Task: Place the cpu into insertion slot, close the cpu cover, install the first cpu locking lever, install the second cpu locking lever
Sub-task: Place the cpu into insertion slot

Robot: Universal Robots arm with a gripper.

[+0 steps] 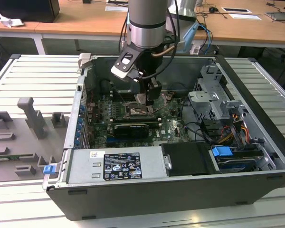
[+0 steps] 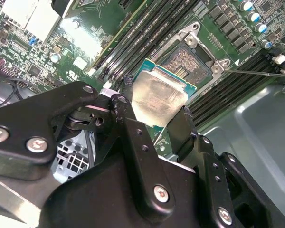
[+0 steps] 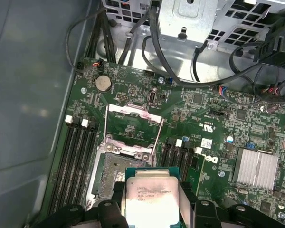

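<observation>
One arm reaches down into one open desktop computer case (image 1: 256, 97), which lies on its side on a grey slatted counter (image 1: 33, 71). The gripper (image 1: 145, 97) hangs over the green motherboard (image 1: 173, 124). Its jaws are narrowed onto the single cpu (image 2: 159, 97), one black finger (image 2: 128, 126) pressed to each opposite edge.

In both wrist views the chip is held pale face up, just above the board and partly overlapping one edge of the insertion slot (image 3: 115, 173). It is not seated, and the slot's dark contact field lies bare.

The cpu cover (image 3: 128, 108) is swung open beyond the slot, its square cut-out showing board behind it. Banks of long memory slots (image 3: 78, 156) flank the socket on two sides.

The case also holds:
- one long black expansion card (image 1: 130, 129)
- a metal power supply box (image 1: 116, 166)
- a drive cage (image 1: 213, 97)
- bundled cables (image 1: 199, 130)

A round coin cell (image 3: 103, 83) and a finned heatsink (image 3: 256, 167) sit on the board.

At the exterior view's left, grey moulded fixtures (image 1: 31, 114) stand on the counter. Wooden desks (image 1: 85, 21) line the room behind.
</observation>
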